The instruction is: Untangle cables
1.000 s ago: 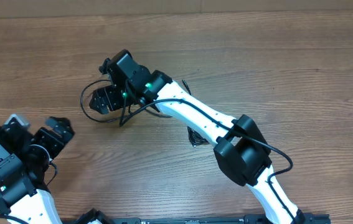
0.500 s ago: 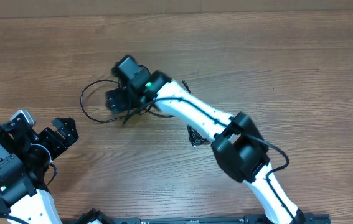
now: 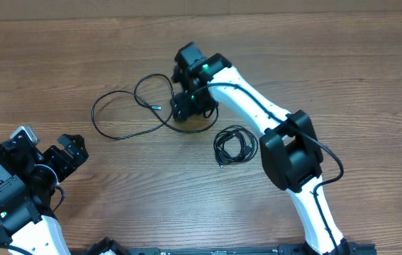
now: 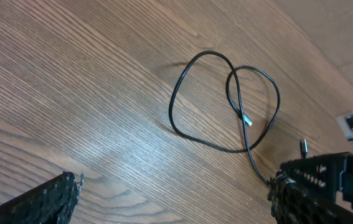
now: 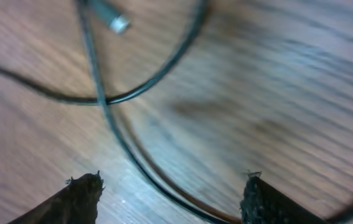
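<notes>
Table: a wood-grain table point(image 3: 371, 64) fills every view and carries both cables.

Right arm: the white and black right arm point(image 3: 257, 106) reaches from the lower right of the overhead view up to the upper middle. There its wrist turns down toward the table.

Left arm: the left arm point(image 3: 9, 191) sits in the lower left corner of the overhead view, well apart from both cables.

Right gripper: the right gripper point(image 5: 173, 199) hangs low over the right end of the loose cable. Its fingers stand apart. A strand runs along the table between them, and they are not closed on it.

Left gripper: the left gripper point(image 4: 176, 199) points toward the upper right of the overhead view. Its fingers are spread wide with only bare wood between them.

Loose cable: the thin black loose cable point(image 3: 93, 115) lies flat on the table, left of centre in the overhead view. It forms a wide loop with a smaller loop crossing over it at the upper right. One end trails toward the right gripper.

Coiled cable: the small round coiled cable point(image 3: 222, 150) lies right of centre, just beside the right arm's forearm and apart from the loose cable.

Plug: a small silvery plug point(image 4: 246, 120) ends the strand inside the smaller loop.
</notes>
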`<state>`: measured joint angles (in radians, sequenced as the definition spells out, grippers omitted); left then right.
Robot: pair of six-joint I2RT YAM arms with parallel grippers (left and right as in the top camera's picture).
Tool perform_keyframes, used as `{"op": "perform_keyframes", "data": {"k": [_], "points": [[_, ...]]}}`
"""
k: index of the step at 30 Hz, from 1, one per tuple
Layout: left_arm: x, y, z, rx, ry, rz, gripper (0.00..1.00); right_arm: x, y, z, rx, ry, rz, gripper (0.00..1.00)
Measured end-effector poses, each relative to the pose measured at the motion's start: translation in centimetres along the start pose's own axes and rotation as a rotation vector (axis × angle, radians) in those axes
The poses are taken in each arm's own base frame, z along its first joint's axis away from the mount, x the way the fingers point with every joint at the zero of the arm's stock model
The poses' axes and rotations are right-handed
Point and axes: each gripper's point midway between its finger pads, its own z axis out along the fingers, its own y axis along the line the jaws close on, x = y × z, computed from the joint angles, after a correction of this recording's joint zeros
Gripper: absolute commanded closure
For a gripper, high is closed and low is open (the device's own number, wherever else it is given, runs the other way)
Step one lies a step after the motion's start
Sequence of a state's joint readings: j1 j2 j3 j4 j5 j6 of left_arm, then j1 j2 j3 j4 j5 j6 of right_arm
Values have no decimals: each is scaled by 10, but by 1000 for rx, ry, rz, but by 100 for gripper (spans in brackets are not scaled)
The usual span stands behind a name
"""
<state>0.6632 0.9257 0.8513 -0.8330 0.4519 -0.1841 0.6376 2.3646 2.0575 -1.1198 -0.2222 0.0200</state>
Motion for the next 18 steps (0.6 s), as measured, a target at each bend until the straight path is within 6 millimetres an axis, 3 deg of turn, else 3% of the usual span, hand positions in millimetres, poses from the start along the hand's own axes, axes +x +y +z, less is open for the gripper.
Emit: {"op": "perform_keyframes", "data": {"k": [5, 12, 18], "points": [[2, 0, 0, -2, 8, -4, 1, 2, 12, 11, 42, -4, -107, 38], [2, 0, 0, -2, 6, -3, 1, 18, 4, 24, 71, 51, -134, 35], [1, 0, 0, -1, 5, -2, 0, 22, 7, 34, 96, 54, -180, 46]]}}
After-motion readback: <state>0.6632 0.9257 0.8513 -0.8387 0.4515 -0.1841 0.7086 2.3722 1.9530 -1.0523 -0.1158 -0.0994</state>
